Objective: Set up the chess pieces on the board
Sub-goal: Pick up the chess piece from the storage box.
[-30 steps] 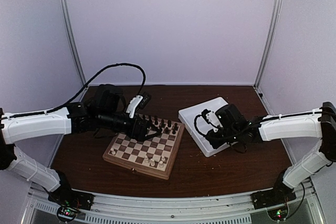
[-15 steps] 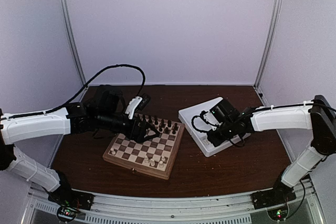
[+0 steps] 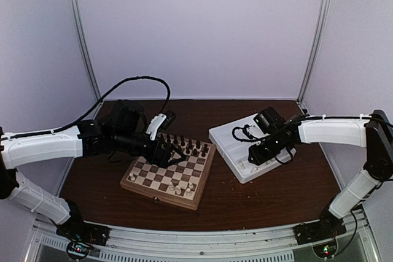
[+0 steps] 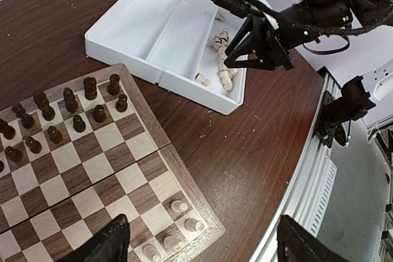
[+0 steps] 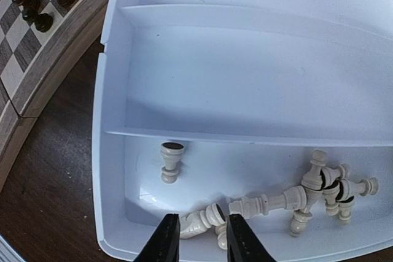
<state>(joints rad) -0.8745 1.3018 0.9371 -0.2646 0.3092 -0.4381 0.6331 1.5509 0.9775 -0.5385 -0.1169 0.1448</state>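
Note:
The board (image 3: 198, 191) lies at the table's middle, with a few cream chess pieces (image 4: 178, 205) standing at its near corner. More cream pieces (image 5: 270, 202) lie in a heap in the near compartment of the white tray (image 5: 245, 72). My right gripper (image 5: 198, 235) is above that compartment, jaws a little apart with nothing between them. In the top view it (image 3: 256, 154) hangs over the tray's front part. My left gripper (image 4: 202, 245) is wide open and empty above the board, over its far side in the top view (image 3: 172, 151).
Dark pieces (image 4: 61, 115) stand in two rows on the board's far side. The tray (image 3: 230, 134) sits right of the board; its other compartments hold nothing. One cream pawn (image 5: 170, 161) lies apart by the divider. A black cable (image 3: 141, 79) loops behind the left arm.
My right arm has swung its wrist back and up over the tray, with the gripper now pointing down into the near compartment. The left arm has stayed put.

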